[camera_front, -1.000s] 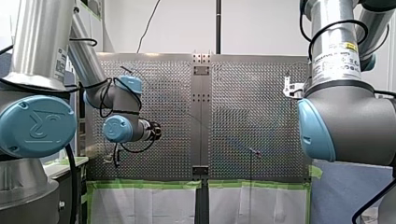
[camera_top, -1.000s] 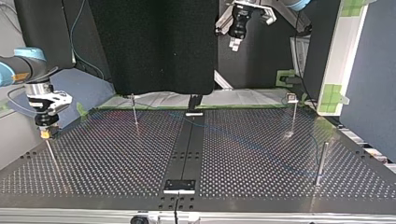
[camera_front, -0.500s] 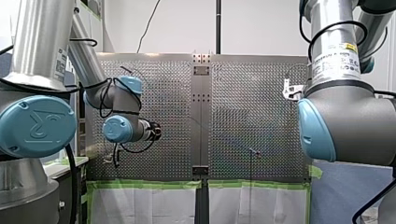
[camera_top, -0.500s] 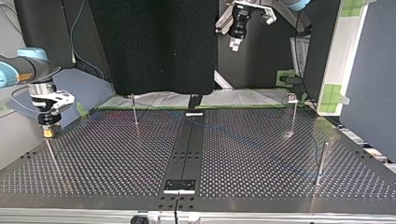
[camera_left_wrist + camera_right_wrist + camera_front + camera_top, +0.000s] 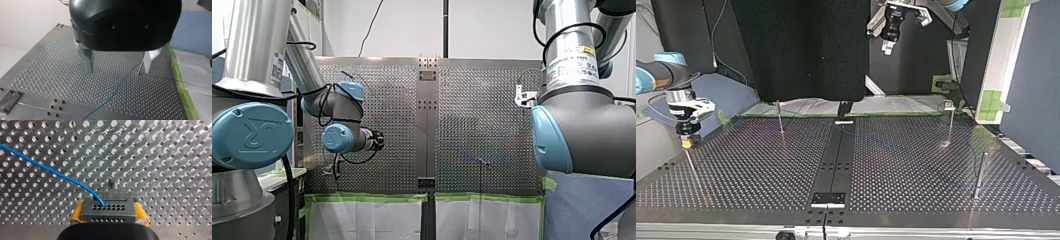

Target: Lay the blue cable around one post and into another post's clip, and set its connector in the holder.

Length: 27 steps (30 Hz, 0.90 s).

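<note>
My right gripper is shut, its yellow pads clamping a grey connector with rows of small holes. The blue cable leaves the connector and curves away over the perforated plate. Just ahead of the connector stands a small metal holder. In the top view my right gripper hangs at the left over a thin post. My left gripper is open, high above the plate, and the blue cable runs on the plate below its fingers. In the top view my left gripper sits up at the back.
Other posts stand on the plate: one at the back left, one with a clip on top at the back right, and a thicker one at the right. A dark centre strip splits the plate. Green tape edges it.
My right gripper has shifted only slightly above the thin post, still holding the connector. My left arm has not moved.
</note>
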{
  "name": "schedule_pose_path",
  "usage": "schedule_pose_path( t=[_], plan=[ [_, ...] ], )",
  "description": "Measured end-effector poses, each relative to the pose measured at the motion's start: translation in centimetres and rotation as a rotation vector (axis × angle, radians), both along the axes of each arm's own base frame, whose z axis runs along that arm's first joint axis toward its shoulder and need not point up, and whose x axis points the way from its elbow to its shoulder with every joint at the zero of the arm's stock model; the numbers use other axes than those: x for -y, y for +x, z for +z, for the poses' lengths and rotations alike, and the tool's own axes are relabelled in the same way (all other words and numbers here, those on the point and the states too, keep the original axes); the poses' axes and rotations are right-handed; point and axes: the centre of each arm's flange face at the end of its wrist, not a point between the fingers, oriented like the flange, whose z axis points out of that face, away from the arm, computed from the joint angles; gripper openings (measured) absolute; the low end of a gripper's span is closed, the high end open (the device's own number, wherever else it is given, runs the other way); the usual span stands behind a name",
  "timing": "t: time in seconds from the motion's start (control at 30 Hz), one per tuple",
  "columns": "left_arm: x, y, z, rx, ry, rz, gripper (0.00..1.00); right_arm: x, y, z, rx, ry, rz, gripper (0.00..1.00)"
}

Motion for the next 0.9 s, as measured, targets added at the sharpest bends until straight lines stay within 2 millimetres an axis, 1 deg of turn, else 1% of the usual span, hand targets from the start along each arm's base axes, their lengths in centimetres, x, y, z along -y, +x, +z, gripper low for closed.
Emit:
schedule_pose_path(
  t=[0.5,0.53,0.67,0.73,0.77,0.83,0.87,0.9],
  plan=[
    [-0.1,0.1,-0.1,-0.002,0.0,-0.001,1.0,0.5,0.0,0.8,-0.01,-0.018,0.013,0.06],
    [0.0,0.1,0.0,-0.002,0.0,-0.001,1.0,0.5,0.0,0.9,-0.01,-0.018,0.013,0.09],
    [0.0,0.1,-0.1,-0.001,-0.001,-0.003,1.0,0.5,0.1,0.9,-0.011,-0.017,0.014,0.09],
    [-0.1,0.1,0.0,0.0,-0.001,-0.002,1.0,0.5,0.0,0.9,-0.01,-0.016,0.013,0.15],
    [-0.1,0.2,0.0,0.0,-0.001,-0.002,1.0,0.5,0.0,0.9,-0.009,-0.016,0.013,0.15],
    [-0.1,0.2,0.0,0.001,-0.002,-0.002,1.0,0.4,0.3,1.0,-0.014,-0.014,0.018,0.34],
    [-0.1,0.2,0.0,0.002,-0.002,-0.003,1.0,0.3,0.5,1.1,-0.022,-0.011,0.028,0.34],
    [-0.1,0.2,0.0,0.002,-0.003,-0.003,1.0,0.3,0.6,1.1,-0.025,-0.011,0.031,0.46]
  ],
)
